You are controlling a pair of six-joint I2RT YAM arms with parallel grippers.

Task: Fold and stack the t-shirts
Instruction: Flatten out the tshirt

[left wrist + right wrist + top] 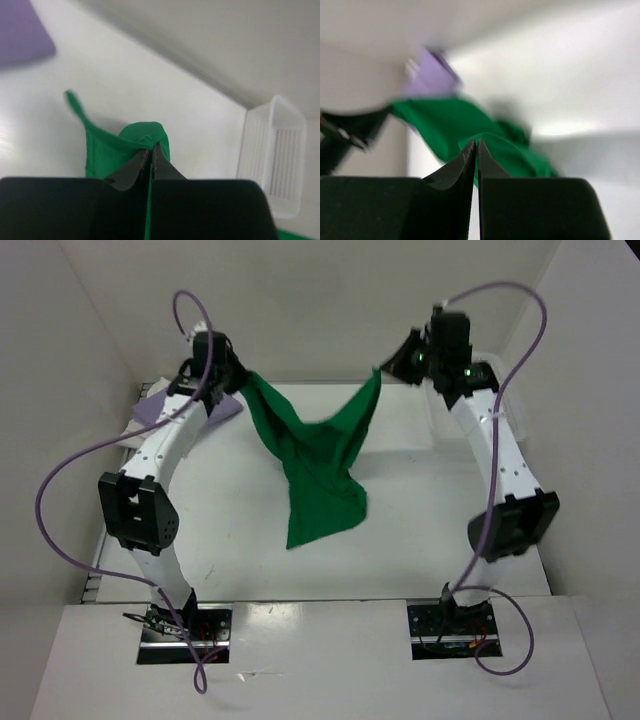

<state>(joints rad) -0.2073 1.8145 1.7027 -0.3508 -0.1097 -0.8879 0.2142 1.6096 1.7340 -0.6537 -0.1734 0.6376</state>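
The bright green t-shirt hangs in the air between both arms, its lower part trailing toward the table. My left gripper is shut on one corner of it at the far left; the cloth shows pinched in the left wrist view. My right gripper is shut on the other corner at the far right, with green cloth between the jaws. The lilac-purple t-shirt lies folded at the far left, partly behind the left arm; it also shows in the left wrist view. The white t-shirt is partly in view beside it.
A white lattice basket stands at the far right by the wall. White walls close in the table at the back and both sides. The arm bases sit at the near edge.
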